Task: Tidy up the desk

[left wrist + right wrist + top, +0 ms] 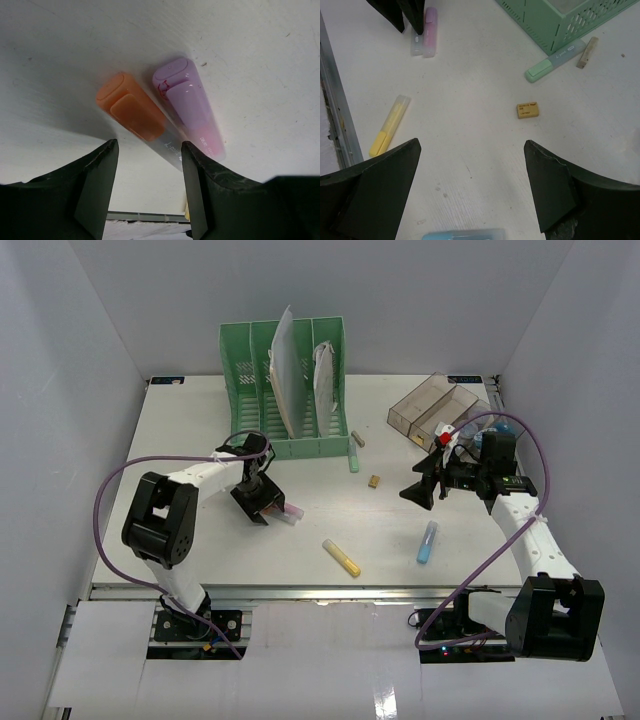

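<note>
Both the orange highlighter (131, 111) and pink highlighter (190, 107) lay touching under the spread left hand (148, 145); closing could have pinched both or squirted one aside.

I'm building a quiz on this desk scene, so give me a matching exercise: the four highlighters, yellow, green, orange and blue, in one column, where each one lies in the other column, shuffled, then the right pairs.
Things:
1. yellow highlighter
2. green highlighter
3. orange highlighter
4. blue highlighter

Places:
A. beside the purple highlighter, at the open left gripper
B. by the right front corner of the green file rack
C. close in front of the open right gripper
D. nearest the front rail of the desk

Pairs: 1-D, 2-B, 3-A, 4-C
</note>
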Available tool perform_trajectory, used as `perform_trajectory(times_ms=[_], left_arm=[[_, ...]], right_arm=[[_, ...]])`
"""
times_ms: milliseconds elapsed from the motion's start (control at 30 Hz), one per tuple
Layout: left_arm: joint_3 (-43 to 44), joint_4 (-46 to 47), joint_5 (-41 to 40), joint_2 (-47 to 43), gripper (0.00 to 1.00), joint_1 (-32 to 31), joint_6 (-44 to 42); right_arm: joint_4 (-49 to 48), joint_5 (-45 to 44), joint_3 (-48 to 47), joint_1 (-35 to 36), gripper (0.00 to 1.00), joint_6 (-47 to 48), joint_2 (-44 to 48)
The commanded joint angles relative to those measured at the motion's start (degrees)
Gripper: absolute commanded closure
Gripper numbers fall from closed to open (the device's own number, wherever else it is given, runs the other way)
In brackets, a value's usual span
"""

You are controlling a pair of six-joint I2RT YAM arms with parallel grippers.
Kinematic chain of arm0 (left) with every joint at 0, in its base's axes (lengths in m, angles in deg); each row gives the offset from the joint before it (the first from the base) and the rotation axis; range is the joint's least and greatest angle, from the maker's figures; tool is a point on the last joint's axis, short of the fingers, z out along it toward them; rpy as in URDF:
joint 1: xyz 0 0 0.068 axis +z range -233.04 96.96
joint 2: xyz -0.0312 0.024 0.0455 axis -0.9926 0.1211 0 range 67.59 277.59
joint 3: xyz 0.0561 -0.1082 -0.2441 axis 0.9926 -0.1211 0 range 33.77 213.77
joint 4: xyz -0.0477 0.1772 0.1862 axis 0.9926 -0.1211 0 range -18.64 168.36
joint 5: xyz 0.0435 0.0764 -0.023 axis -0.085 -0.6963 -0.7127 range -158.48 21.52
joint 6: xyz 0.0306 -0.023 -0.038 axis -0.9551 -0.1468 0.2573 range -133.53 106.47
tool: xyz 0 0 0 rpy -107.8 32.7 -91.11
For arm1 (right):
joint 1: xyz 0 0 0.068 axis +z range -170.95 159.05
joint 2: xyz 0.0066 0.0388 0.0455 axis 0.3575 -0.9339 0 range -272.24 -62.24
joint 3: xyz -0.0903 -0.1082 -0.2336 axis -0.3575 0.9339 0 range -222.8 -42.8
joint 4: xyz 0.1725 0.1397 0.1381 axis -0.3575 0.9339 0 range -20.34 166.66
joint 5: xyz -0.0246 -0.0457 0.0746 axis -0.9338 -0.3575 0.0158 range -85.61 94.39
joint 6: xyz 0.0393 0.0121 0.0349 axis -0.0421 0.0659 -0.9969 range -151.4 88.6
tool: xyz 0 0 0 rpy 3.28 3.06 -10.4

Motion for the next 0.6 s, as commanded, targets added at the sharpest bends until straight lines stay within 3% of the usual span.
perform_trajectory(times_ms=[0, 333, 567], left_arm=[[1.3, -1.7, -1.5, 2.3, 0.35, -0.2, 0.4], [1.4, -2.7, -1.4, 3.6, 0.33, -0.3, -0.3], [-0.9, -2.5, -3.0, 0.4, 0.43, -0.2, -2.8]], right_arm=[[-0.4, 2.0, 0.1, -0.1, 0.1, 0.0, 1.1], [-0.2, 2.3, 0.4, -0.4, 0.1, 0.5, 2.1], [-0.3, 2.9, 0.6, -0.5, 0.1, 0.1, 2.7]])
